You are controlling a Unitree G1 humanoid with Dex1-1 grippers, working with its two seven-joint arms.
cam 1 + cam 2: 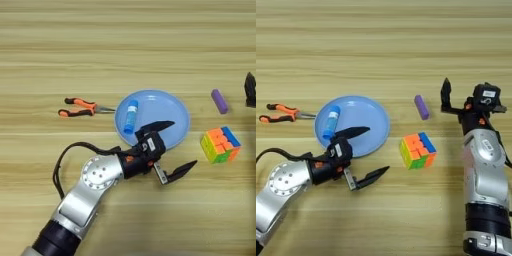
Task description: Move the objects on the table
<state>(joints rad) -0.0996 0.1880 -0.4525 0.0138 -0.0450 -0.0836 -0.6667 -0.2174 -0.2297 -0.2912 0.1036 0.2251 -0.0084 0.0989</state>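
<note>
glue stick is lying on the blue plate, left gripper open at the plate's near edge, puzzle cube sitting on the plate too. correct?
Not quite. The puzzle cube is not on the plate; it sits on the bare table, to the right of the plate, as both eye views show. The rest holds: the glue stick lies on the plate's left part, and the left gripper is open at its near edge.

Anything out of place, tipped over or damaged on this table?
Nothing damaged or spilled. The glue stick lies on its side on the blue plate, at its left edge. The left pincer hangs open by the plate.
</note>
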